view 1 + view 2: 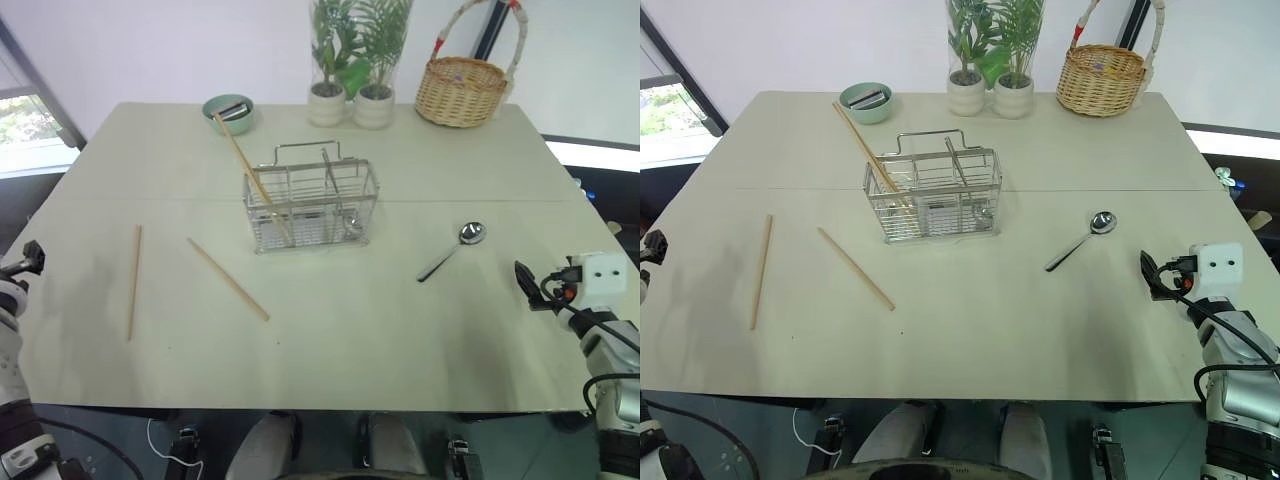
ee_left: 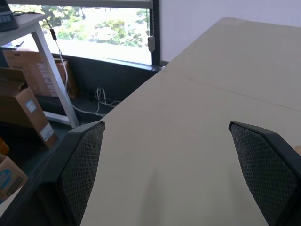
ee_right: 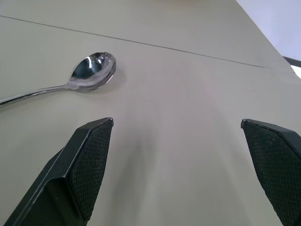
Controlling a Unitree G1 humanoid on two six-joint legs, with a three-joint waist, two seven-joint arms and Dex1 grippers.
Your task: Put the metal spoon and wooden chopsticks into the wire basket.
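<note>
Spoon [image 3: 84,75] beyond spread right fingers [image 3: 89,165]

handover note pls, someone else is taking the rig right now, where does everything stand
Left gripper: open, empty, at the table's left edge.
Right gripper: open, empty, near the right edge, facing the metal spoon.
Wire basket: mid-table. One wooden chopstick already leans in it, sticking out toward the green bowl.
Two more chopsticks lie flat on the table to the basket's left: one near it, one farther out.
Left to do: the spoon and both loose chopsticks into the basket.
</note>
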